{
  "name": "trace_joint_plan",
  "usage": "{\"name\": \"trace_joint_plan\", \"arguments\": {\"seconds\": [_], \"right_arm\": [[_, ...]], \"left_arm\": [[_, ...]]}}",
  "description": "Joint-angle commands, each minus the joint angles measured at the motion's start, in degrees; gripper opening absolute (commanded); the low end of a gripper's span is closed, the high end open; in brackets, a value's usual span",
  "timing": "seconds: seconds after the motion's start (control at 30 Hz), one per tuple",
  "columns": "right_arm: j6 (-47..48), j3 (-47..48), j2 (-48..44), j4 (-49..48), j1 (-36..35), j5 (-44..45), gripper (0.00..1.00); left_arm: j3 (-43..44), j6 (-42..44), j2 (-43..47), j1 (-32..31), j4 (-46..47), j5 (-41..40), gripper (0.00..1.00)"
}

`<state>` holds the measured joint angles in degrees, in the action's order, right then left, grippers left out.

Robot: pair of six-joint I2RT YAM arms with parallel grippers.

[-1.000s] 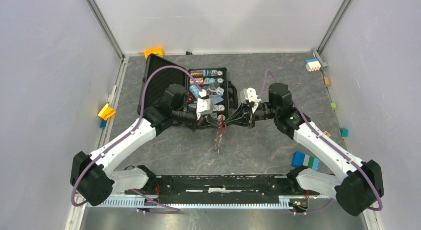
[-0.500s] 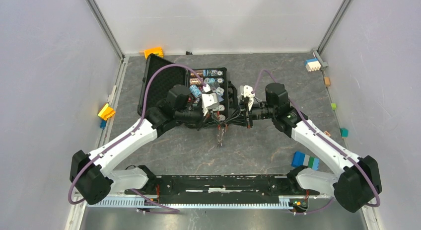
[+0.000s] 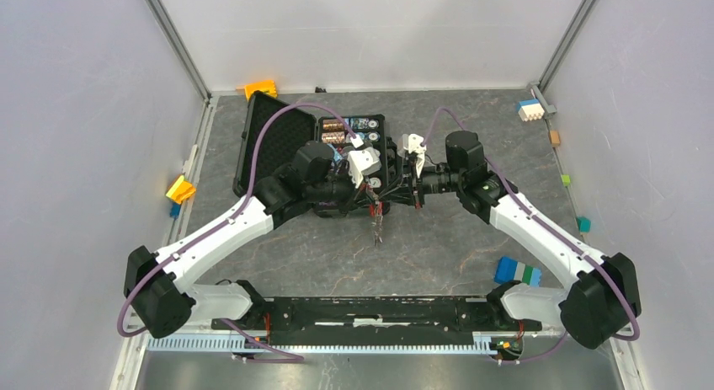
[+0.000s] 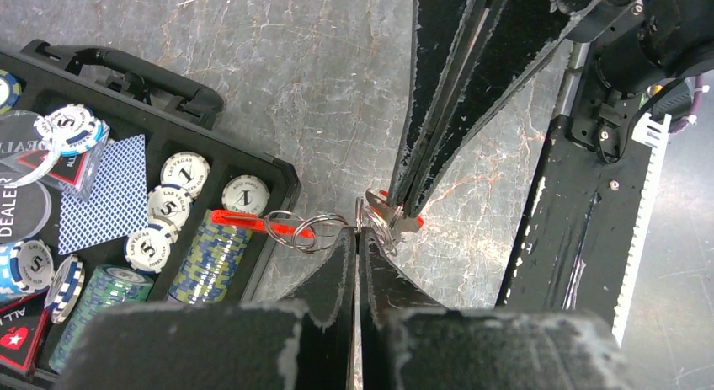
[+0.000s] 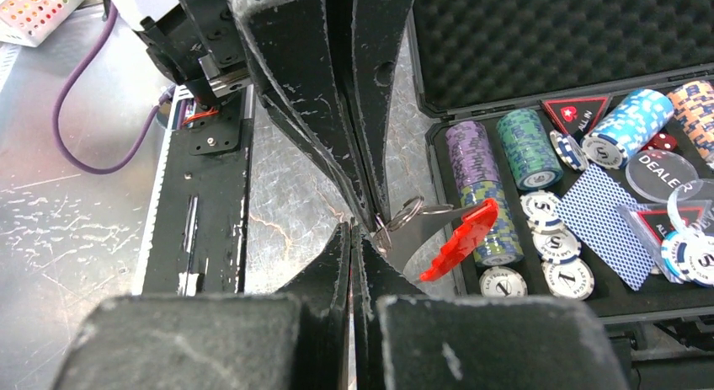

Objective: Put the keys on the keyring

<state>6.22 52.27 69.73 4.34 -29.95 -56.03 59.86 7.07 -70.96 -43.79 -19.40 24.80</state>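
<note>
Grey, stone-veined table [image 3: 438, 238] carries a black hard case [image 3: 269, 146] whose lid is lined with dimpled foam. Small coloured blocks [image 3: 517, 270] lie round the edges. From above, the left end effector [image 3: 368, 206] and right end effector [image 3: 397, 198] meet tip to tip over the case's near rim. The keyring [image 3: 378, 230] dangles beneath them, thin and silvery-red. Compared with a second ago, both wrists sit farther toward the case, and the dangling piece reaches less far down the picture.

In the left wrist view, the left arm's scuffed black fingers are pressed together on a thin wire loop of the keyring [image 4: 316, 230]. Its narrow red tag [image 4: 244, 220] points toward stacked poker chips [image 4: 215, 255] and blue-backed cards [image 4: 109, 188]. The right end effector [image 4: 397, 206] comes in from above, also closed, pinching a small silvery key [image 4: 408, 223] with red showing beside its tips.

In the right wrist view, that arm's own fingers are clamped together. The left arm's fingers block much of the keyring [image 5: 406, 211]. The glossy tag [image 5: 459, 238] hangs beside a flat silvery strip [image 5: 421, 228] that I cannot identify.
</note>
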Motion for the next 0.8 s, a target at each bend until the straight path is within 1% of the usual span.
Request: {"name": "trace_joint_plan", "arguments": {"seconds": [0.0, 0.17, 0.4, 0.63, 0.73, 0.77], "right_arm": [[0.0, 3.6, 0.4, 1.1, 0.0, 2.3, 0.0], [0.3, 3.8, 0.4, 2.3, 0.1, 5.3, 0.0], [-3.3, 3.1, 1.6, -0.6, 0.6, 6.0, 0.0], [-6.1, 3.2, 4.1, -2.7, 1.6, 3.3, 0.0], [-9.4, 2.5, 4.8, -3.9, 2.4, 1.6, 0.0], [-10.0, 2.2, 4.9, -5.7, 2.7, 1.1, 0.0]], "left_arm": [[2.9, -2.6, -0.2, -0.4, 0.7, -4.1, 0.02], [3.3, -2.8, -0.1, -0.6, 0.5, -7.6, 0.02], [4.2, -4.6, -0.7, -1.7, 0.0, -10.6, 0.02], [4.1, -5.3, -1.0, -2.4, 0.5, -10.1, 0.02], [3.1, -4.3, -0.9, -2.5, 1.5, -9.1, 0.02], [2.7, -4.1, -0.8, -2.6, 2.0, -9.0, 0.02]]}}
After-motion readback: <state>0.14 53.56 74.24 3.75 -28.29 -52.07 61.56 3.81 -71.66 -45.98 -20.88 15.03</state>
